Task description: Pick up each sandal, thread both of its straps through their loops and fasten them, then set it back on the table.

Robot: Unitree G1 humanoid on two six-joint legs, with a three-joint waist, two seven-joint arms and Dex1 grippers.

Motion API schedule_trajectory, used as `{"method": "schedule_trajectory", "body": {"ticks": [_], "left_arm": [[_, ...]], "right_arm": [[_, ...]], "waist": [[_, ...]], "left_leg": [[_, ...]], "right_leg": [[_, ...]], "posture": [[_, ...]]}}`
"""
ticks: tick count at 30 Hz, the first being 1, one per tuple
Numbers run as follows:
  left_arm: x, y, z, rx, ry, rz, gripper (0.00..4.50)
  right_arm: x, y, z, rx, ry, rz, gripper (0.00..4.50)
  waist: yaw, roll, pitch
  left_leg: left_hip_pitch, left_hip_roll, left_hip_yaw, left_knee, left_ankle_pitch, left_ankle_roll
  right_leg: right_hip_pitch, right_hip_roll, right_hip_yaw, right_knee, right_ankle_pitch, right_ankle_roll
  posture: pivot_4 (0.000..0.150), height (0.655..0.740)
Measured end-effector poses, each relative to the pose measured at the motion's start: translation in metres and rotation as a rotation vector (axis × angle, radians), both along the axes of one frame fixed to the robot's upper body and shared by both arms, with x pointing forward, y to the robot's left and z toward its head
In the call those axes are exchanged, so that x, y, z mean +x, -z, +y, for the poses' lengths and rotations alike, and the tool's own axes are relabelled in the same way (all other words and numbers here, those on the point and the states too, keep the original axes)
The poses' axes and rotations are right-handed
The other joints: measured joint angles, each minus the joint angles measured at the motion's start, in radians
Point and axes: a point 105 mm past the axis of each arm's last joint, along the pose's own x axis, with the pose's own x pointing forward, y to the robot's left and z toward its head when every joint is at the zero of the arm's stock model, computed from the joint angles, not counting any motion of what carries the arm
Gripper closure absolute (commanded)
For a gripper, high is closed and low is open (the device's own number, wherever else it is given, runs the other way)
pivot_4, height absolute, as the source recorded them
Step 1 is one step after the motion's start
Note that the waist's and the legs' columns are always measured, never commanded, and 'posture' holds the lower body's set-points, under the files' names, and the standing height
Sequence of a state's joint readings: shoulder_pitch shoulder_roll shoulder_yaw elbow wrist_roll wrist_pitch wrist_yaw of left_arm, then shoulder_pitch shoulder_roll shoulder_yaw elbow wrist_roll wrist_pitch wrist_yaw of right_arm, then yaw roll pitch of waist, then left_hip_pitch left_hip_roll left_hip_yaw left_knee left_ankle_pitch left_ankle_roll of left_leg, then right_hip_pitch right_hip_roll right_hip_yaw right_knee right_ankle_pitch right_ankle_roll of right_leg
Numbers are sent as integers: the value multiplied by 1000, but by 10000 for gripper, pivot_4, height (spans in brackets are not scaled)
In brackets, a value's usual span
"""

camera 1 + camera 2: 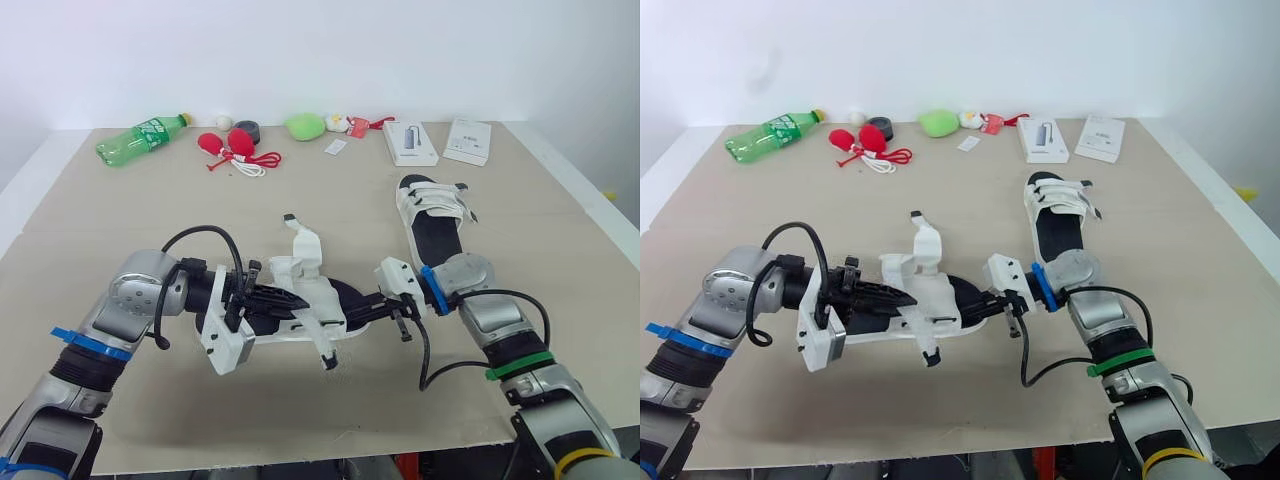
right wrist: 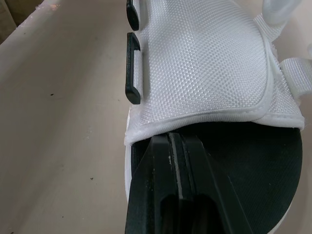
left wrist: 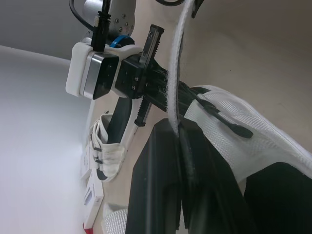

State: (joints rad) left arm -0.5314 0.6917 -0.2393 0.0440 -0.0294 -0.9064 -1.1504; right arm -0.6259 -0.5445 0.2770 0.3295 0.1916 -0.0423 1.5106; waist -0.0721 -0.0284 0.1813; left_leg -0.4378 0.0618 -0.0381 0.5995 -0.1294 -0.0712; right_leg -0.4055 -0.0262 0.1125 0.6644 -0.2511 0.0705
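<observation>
Near sandal point(image 1: 312, 296), far sandal point(image 1: 432, 215), bottle point(image 1: 140, 138) beyond

Silver-grey shells covered both arms. The left arm point(image 1: 140, 290) carried a band of blue tape point(image 1: 88, 345). The right arm point(image 1: 490, 318) wore a blue wrist band point(image 1: 431, 290), then a green band point(image 1: 520, 365), then a yellow band point(image 1: 580, 458). Black cables point(image 1: 205, 230) looped off each arm. White boxy camera housings point(image 1: 225, 342) sat at the wrists, and the fingers point(image 3: 156, 185) were flat and black.

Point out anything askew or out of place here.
The near sandal has its straps undone: one strap sticks up loose and another hangs off its side. The far sandal lies flat with its straps fastened.
</observation>
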Motion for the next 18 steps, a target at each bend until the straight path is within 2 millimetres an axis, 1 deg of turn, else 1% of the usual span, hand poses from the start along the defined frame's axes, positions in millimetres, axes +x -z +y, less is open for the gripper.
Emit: {"method": "schedule_trajectory", "body": {"ticks": [2,3,6,9,11,12,13,15,16,17,18], "left_arm": [[2,0,1,-9,-12,9,21345],[2,-1,1,-8,-16,10,17998],[5,-2,7,8,-51,23,17998],[6,-6,11,-13,-88,57,17998],[8,-13,21,-55,-164,124,17998],[10,-18,27,-83,-210,176,17998],[12,-25,34,-136,-277,274,17998],[16,-33,43,-195,-353,398,17998],[16,-37,51,-242,-415,532,17998],[16,-38,56,-265,-457,623,17998],[14,-40,61,-300,-505,761,17998]], "right_arm": [[0,0,0,-1,-4,3,45000],[0,0,0,-1,-6,2,45000],[1,0,0,-2,-10,3,45000],[2,0,0,-2,-12,5,45000],[3,0,1,2,-13,6,45000],[3,0,1,3,-13,8,45000],[4,0,2,3,-15,7,45000],[5,0,2,2,-13,11,45000],[5,-1,3,1,-16,12,45000],[5,0,2,0,-17,13,45000],[6,0,2,-1,-20,16,45000]], "waist": [[0,0,0],[0,0,0],[0,0,0],[0,0,0],[-3,0,0],[-4,0,0],[-5,0,0],[-5,0,0],[-5,0,0],[-5,0,0],[-6,0,1]], "left_leg": [[0,0,0,0,0,0],[0,0,0,0,0,0],[0,0,0,0,0,0],[0,0,0,0,0,0],[0,1,0,0,0,0],[0,1,0,0,0,0],[0,1,0,0,0,0],[0,1,0,0,0,0],[0,2,0,0,0,0],[0,2,0,0,0,0],[1,2,0,0,0,0]], "right_leg": [[0,0,0,0,0,0],[0,0,0,0,0,0],[0,0,0,0,0,0],[0,0,0,0,0,0],[0,0,0,0,0,0],[0,1,0,1,0,0],[-1,1,0,1,0,-1],[-1,1,0,2,-1,-1],[-1,1,0,2,-1,-1],[-1,1,0,2,-1,-1],[-1,0,0,1,-1,-1]], "posture": [[1500,7400],[1500,7400],[1500,7400],[1500,7400],[1500,7400],[1500,7400],[1500,7400],[1500,7400],[1500,7400],[1500,7400],[1500,7400]]}}
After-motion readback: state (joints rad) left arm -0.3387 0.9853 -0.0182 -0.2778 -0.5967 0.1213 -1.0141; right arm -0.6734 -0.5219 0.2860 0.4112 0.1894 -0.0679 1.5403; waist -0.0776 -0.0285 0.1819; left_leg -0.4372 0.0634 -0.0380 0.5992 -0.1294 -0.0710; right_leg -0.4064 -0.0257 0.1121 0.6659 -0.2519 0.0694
